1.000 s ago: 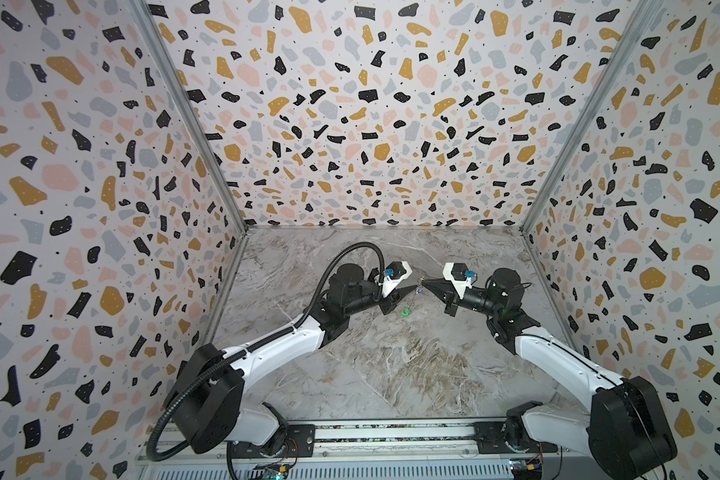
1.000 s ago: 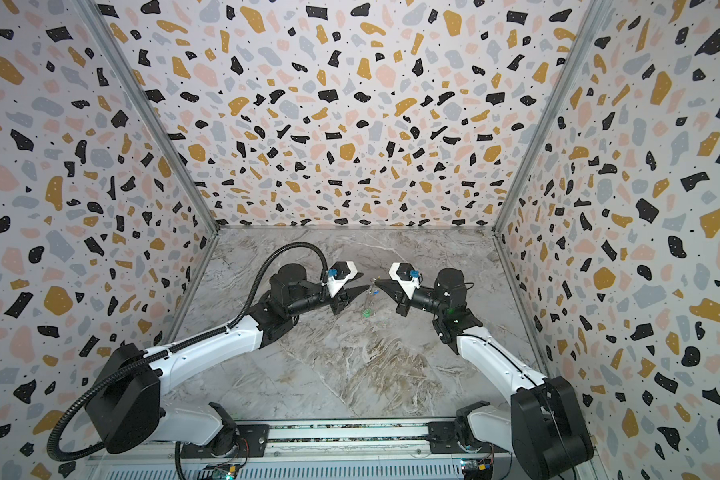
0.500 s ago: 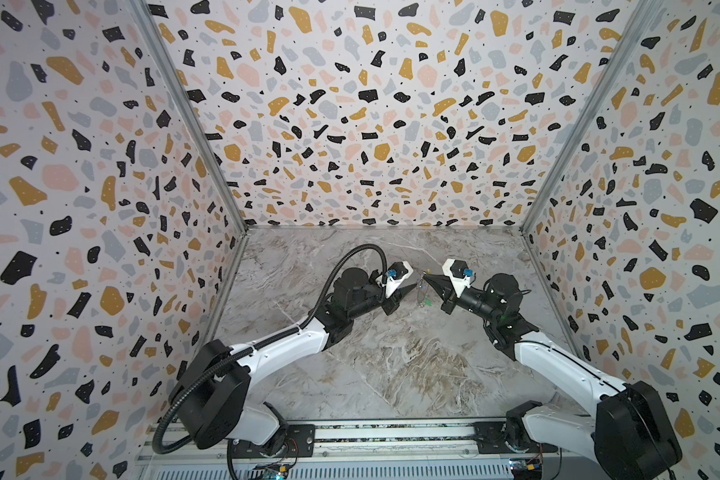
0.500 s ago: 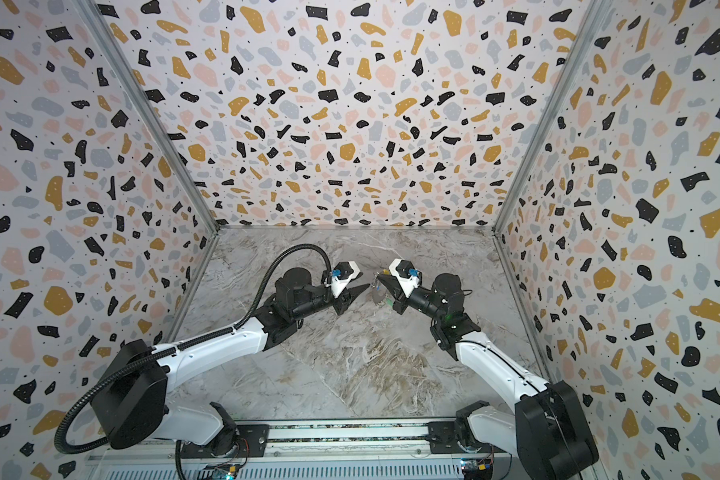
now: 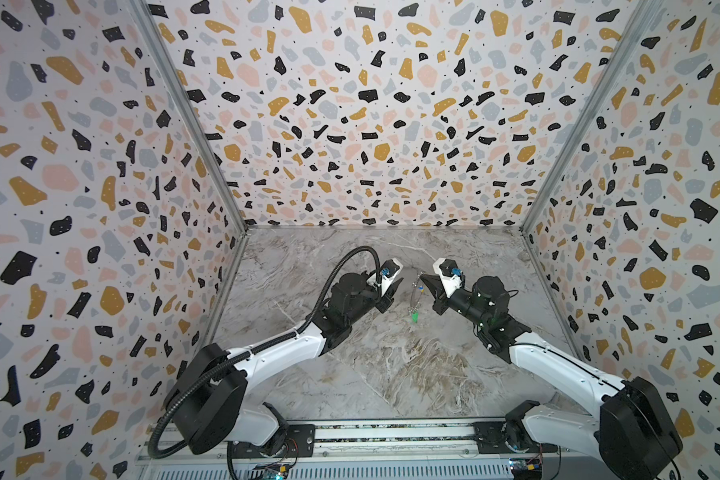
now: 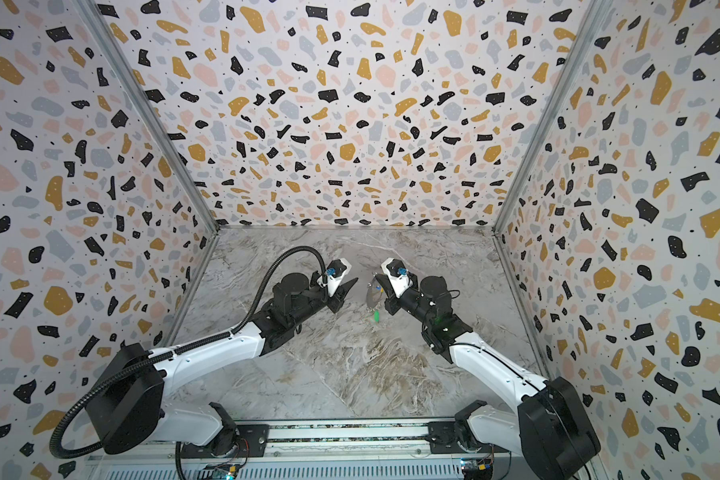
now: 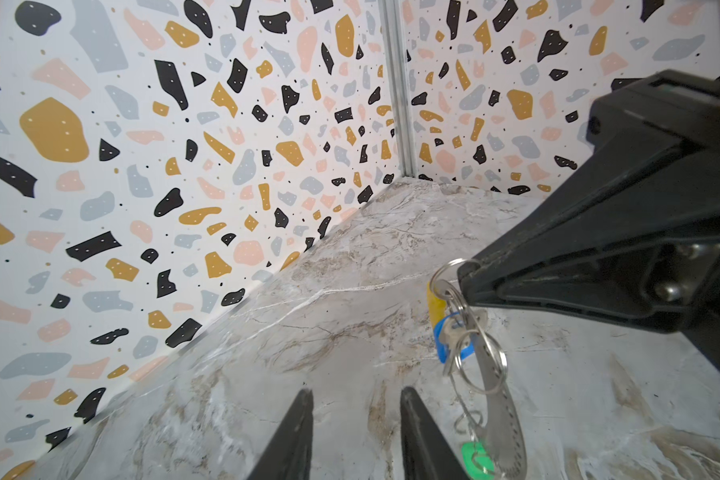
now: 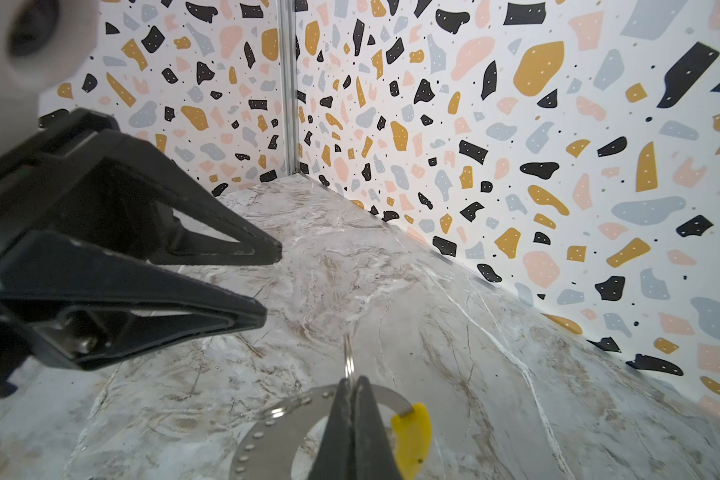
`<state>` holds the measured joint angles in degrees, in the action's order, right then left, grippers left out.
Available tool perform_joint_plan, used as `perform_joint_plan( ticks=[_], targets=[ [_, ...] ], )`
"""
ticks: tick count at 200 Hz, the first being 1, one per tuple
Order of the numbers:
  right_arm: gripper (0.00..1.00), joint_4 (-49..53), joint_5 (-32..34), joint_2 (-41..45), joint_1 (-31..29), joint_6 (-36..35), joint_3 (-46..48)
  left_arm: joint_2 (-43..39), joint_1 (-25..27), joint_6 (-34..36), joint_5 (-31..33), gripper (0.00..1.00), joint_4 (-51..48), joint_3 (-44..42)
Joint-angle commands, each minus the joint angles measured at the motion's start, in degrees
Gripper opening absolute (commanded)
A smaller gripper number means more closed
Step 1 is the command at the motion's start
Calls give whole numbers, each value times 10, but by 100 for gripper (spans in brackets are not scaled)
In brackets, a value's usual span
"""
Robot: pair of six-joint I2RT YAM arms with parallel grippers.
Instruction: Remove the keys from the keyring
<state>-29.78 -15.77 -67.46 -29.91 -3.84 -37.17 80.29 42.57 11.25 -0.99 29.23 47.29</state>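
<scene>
Between the two claws, above mid-tabletop [image 5: 391, 374]: keyring [image 7: 503, 417] dangling from right claw [image 7: 464, 276], which is clamped tight on its top end next to yellow sleeve [image 7: 435, 307]. Thin wire loop [image 8: 348, 353] poking out past the tips in right wrist view. Left claw [image 7: 356, 392] partly spread, empty, pointed toward the bunch, near but not touching.

Both keys [image 7: 449, 347] on the ring: blue tag [image 7: 443, 338] one right under the sleeve, green tag [image 7: 474, 456] one lowest, on a short chain of small split rings [image 7: 481, 365]. Contact between green tag and tabletop: cannot tell.

Handling, best guess:
- Very light, stiff, thin bare metal, so slick and prone to swing or twist once nudged.
- Split rings probably springy, likely needing to be wound off rather than yanked.
- Key blades too small for a sure pinch; plastic tag likely the fattest, grippiest spot. Suggest green tag first with left claw, right as anchor.
- Risk: bunch rotating in the pinch.

Containers: none in view.
</scene>
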Motion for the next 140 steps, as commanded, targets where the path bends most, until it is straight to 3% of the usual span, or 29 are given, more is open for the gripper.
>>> perform_joint_plan(
  ticks=[1,18,48,101,140],
  targets=[
    [0,-3,15,-1,-4,11,-29,-7,4,-6,16,36,24,4],
    [0,-13,-15,0,-3,-1,-24,-6,4,-3,2,36,26,1],
    [0,-62,-146,4,18,-44,1,-10,2,5,-38,36,24,-4],
    [0,-169,-346,-31,81,-15,10,-45,-22,-22,-97,34,38,-44],
    [0,-230,-433,-69,102,32,-3,-46,-23,-35,-161,37,59,-54]
  ],
)
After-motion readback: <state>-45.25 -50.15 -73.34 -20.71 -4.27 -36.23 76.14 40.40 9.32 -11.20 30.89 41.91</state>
